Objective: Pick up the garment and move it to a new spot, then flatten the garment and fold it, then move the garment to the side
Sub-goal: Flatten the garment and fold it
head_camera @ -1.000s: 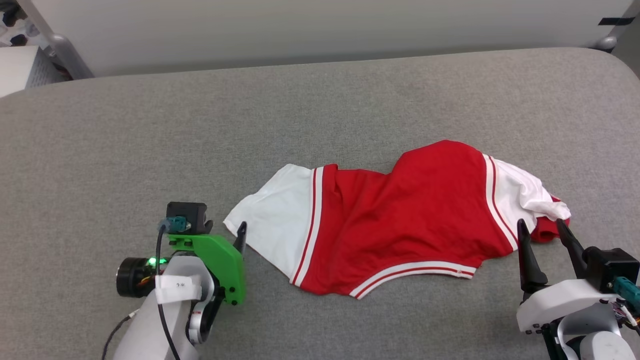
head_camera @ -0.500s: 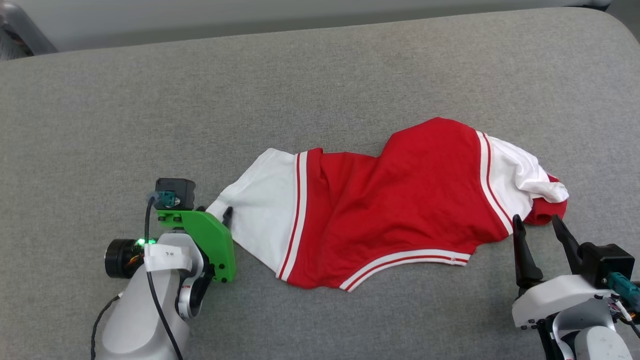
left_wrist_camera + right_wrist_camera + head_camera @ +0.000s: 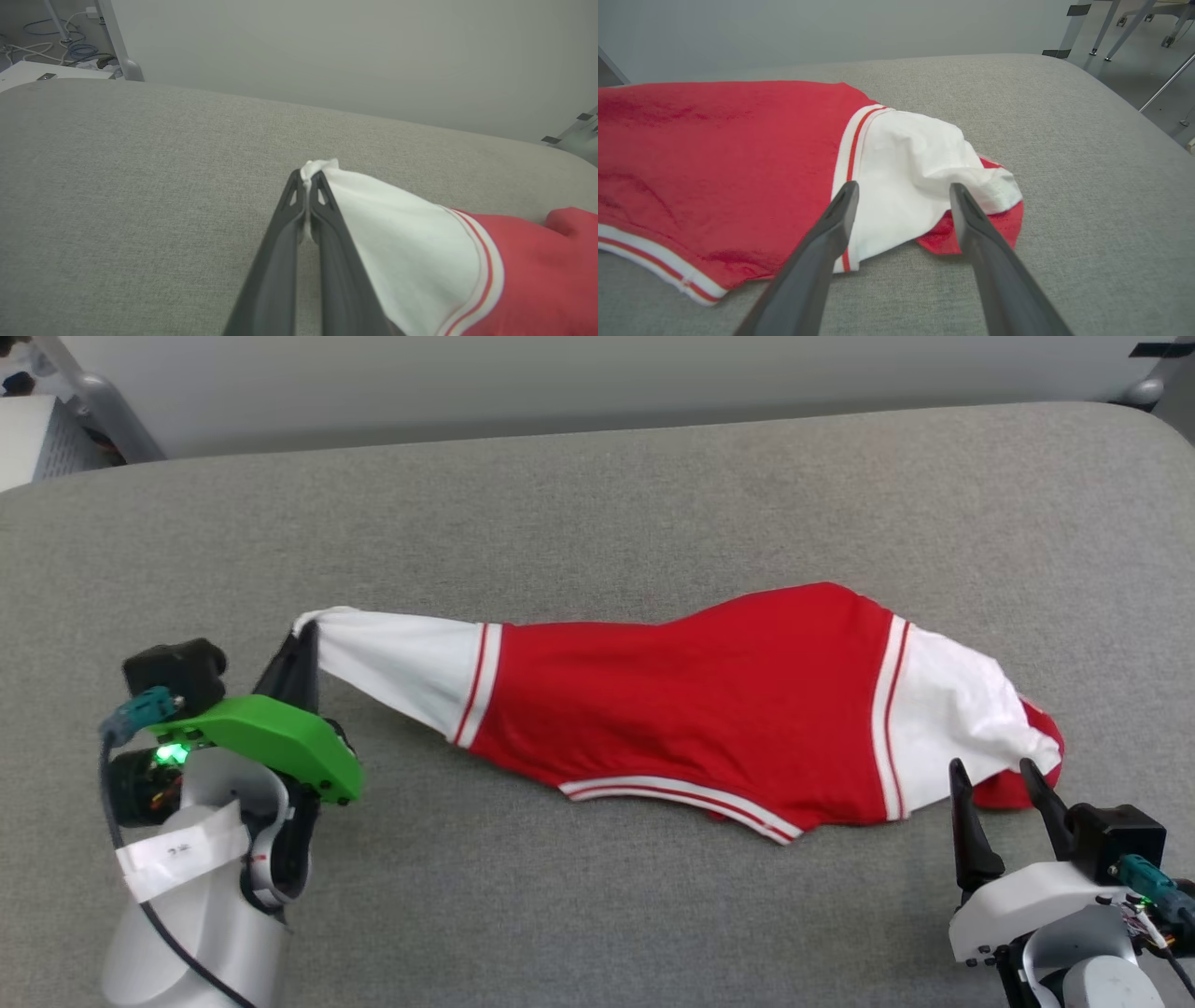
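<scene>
Garment: I see the garment [image 3: 681,709] lying back-side up on the bench [image 3: 597,504], centre to 3 o'clock of the head view.
Long axis: sleeve to sleeve, roughly 9 to 3 o'clock, stretched taut toward 9.
Left tool: the left tool [image 3: 303,639] is clamped on the cuff of the left sleeve [image 3: 401,658], lifting it slightly; the garment trails off toward 3 o'clock.
Right tool: the right tool [image 3: 990,767] has its fingers apart and holds nothing; the bunched right sleeve [image 3: 943,719] sits at its 12 o'clock, just beyond the tips.
Nearer arm: right, for the free sleeve.
My call: advance right toward 12, then close.
Bench: grey fabric, rounded corners.
Room: a plain pale wall [image 3: 560,373] at 12 o'clock.
</scene>
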`<state>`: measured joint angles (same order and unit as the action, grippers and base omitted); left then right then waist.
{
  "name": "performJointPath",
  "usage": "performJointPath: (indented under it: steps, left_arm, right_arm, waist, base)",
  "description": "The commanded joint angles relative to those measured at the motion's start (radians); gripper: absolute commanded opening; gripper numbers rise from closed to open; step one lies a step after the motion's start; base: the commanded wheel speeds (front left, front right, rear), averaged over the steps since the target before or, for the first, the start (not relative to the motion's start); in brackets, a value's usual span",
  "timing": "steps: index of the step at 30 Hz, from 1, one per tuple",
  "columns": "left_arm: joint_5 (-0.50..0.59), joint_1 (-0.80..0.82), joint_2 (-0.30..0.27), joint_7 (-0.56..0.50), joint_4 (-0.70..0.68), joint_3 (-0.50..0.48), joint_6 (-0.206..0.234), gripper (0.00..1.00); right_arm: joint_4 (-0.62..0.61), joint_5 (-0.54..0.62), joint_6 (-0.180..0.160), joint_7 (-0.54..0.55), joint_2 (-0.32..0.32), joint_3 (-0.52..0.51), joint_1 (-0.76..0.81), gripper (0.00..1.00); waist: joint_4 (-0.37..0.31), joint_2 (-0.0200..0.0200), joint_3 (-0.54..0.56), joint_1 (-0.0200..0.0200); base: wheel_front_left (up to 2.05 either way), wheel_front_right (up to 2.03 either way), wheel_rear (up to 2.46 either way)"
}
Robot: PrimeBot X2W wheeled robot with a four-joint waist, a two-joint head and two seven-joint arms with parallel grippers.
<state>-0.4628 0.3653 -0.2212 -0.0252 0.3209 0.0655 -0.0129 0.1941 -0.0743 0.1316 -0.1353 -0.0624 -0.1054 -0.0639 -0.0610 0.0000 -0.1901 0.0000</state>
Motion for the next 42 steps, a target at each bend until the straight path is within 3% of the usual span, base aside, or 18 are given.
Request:
performJointPath:
  steps: [1,10,17,21,26,30,31,33,37,42]
  left_arm:
    - [-0.014,-0.020,-0.019,0.013,-0.022,-0.022,0.002,0.00]
    - [-0.063,0.037,-0.118,-0.004,-0.136,-0.128,0.016,0.00]
    - [-0.038,0.264,-0.210,-0.029,-0.213,-0.152,0.029,0.00]
    - [-0.022,0.399,-0.222,-0.057,-0.241,-0.102,0.009,0.00]
    - [-0.035,0.453,-0.144,-0.149,-0.253,0.051,-0.046,0.00]
    - [-0.067,0.390,-0.035,-0.241,-0.247,0.214,-0.076,0.00]
    - [-0.087,0.322,0.045,-0.276,-0.216,0.333,-0.091,0.00]
    - [-0.104,0.277,0.093,-0.287,-0.177,0.406,-0.099,0.00]
    - [-0.124,0.221,0.144,-0.283,-0.077,0.529,-0.108,0.00]
    - [-0.138,0.225,0.167,-0.242,0.056,0.636,-0.111,0.00]
  right_arm:
    - [0.007,0.007,-0.001,0.001,0.006,0.003,0.004,1.00]
    - [0.022,0.007,-0.001,0.009,0.004,0.015,0.016,1.00]
    - [0.031,0.004,-0.001,0.011,0.004,0.035,0.016,1.00]
    - [0.040,-0.001,-0.001,0.006,0.004,0.046,0.013,1.00]
    - [0.057,-0.002,-0.001,-0.004,0.006,0.048,0.015,1.00]
    - [0.068,-0.006,-0.001,-0.008,0.009,0.052,0.007,1.00]
    - [0.070,-0.006,-0.001,-0.011,0.010,0.041,-0.004,1.00]
    - [0.072,-0.004,-0.001,-0.011,0.010,0.039,-0.012,1.00]
    - [0.078,-0.002,-0.001,-0.012,0.011,0.044,-0.033,1.00]
    - [0.098,-0.019,-0.001,-0.023,0.012,0.070,-0.059,1.00]
  waist:
    - [0.029,0.0000,0.034,0.0000]
    - [0.068,0.0000,0.092,0.0000]
    - [0.071,0.0000,0.117,0.0000]
    - [0.063,0.0000,0.122,0.0000]
    - [0.051,0.0000,0.125,0.0000]
    - [0.036,0.0000,0.119,0.0000]
    - [0.021,0.0000,0.107,0.0000]
    - [0.009,0.0000,0.096,0.0000]
    - [-0.024,0.0000,0.064,0.0000]
    - [-0.077,0.0000,0.021,0.0000]
  base:
    - [0.00,0.00,0.00]
    - [0.00,0.00,0.00]
    - [0.00,0.00,0.00]
    - [0.00,0.00,0.00]
    - [0.00,0.00,0.00]
    - [0.00,0.00,0.00]
    - [0.00,0.00,0.00]
    - [0.00,0.00,0.00]
    - [0.00,0.00,0.00]
    - [0.00,0.00,0.00]
